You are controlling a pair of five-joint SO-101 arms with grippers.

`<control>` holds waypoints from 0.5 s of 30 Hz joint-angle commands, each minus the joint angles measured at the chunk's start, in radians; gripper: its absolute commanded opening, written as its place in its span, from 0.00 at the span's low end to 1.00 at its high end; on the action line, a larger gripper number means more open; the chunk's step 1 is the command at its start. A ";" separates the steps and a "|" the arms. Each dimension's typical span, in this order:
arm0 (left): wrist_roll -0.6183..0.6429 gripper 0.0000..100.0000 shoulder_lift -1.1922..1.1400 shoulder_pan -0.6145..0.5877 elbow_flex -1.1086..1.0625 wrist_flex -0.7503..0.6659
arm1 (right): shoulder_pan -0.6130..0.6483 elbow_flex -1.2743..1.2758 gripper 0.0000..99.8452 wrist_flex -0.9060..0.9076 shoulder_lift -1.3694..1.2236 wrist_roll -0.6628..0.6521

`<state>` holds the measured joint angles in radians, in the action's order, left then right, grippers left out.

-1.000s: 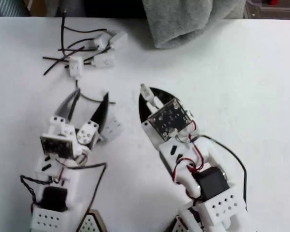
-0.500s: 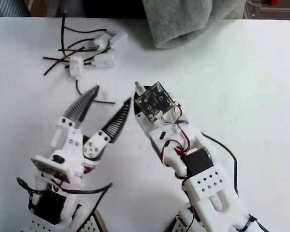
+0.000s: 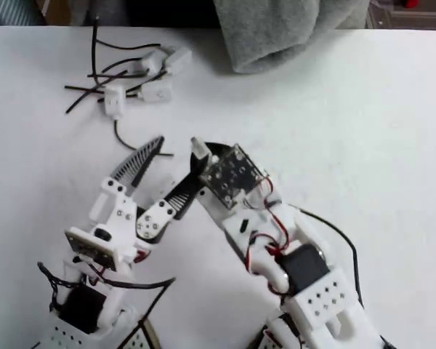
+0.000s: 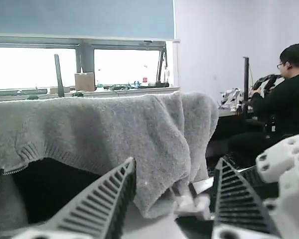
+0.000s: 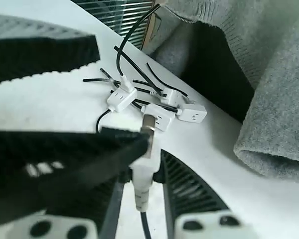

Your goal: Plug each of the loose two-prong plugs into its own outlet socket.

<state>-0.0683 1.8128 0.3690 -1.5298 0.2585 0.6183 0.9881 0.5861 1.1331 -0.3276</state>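
A tangle of white two-prong plugs and outlet sockets [image 3: 154, 91] on short black cords lies at the table's far left. The same pile [image 5: 159, 107] sits beyond the right gripper. My right gripper [image 3: 207, 155] is near the table's middle, shut on a white plug [image 3: 198, 147] whose prongs [image 5: 148, 130] point toward the pile. The gripper [image 5: 142, 167] clasps the plug body [image 5: 142, 174] from both sides. My left gripper [image 3: 176, 154] stands open just left of it, raised off the table, one black finger [image 3: 180, 193] close beside the held plug. Its fingers [image 4: 107, 196] are spread wide.
A grey sweater [image 3: 276, 29] hangs over the table's far edge, right of the pile. The right half of the white table [image 3: 378, 131] is bare. A loose black cord [image 3: 127, 143] lies between the pile and the left gripper.
The right gripper has carried the plug to the left. The left gripper has lifted and swung right, ending close beside it, staying open.
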 commanded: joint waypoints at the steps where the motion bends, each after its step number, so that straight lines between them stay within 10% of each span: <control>1: -0.011 0.25 -0.005 0.005 -0.008 -0.014 | 0.021 -0.014 0.02 0.041 0.104 0.009; 15: -0.118 0.25 -0.005 -0.012 -0.104 -0.143 | 0.022 -0.083 0.02 0.170 0.160 0.011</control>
<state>-0.1741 1.8159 0.3690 -1.6372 0.1189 0.6276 0.9912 0.7211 1.2559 -0.3276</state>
